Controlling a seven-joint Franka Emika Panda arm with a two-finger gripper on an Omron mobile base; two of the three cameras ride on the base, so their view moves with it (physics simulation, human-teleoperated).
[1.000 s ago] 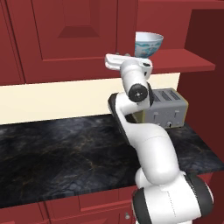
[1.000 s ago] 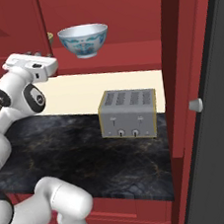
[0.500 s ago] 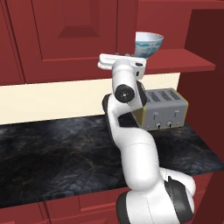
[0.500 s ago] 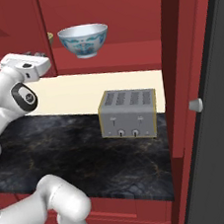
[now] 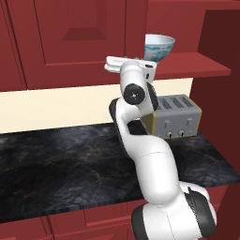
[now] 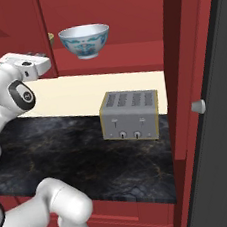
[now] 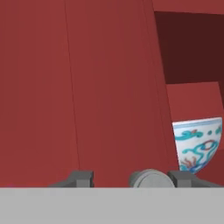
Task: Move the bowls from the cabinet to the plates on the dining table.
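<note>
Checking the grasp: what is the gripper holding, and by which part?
The cabinet door's silver knob sits inside the gripper, against one finger; a firm hold cannot be told.

We see a counter (image 5: 56, 164) with a black marbled top veined faintly in gold, and red drawer fronts (image 5: 70, 222) below its edge. Behind it runs a plain cream wall (image 5: 51, 110). A silver toaster (image 6: 131, 115) with tan sides stands on the counter against that wall. In the right base view a dark panel (image 6: 215, 123) rises at the far right, beside a red cabinet front carrying a round grey knob (image 6: 198, 106).
</note>
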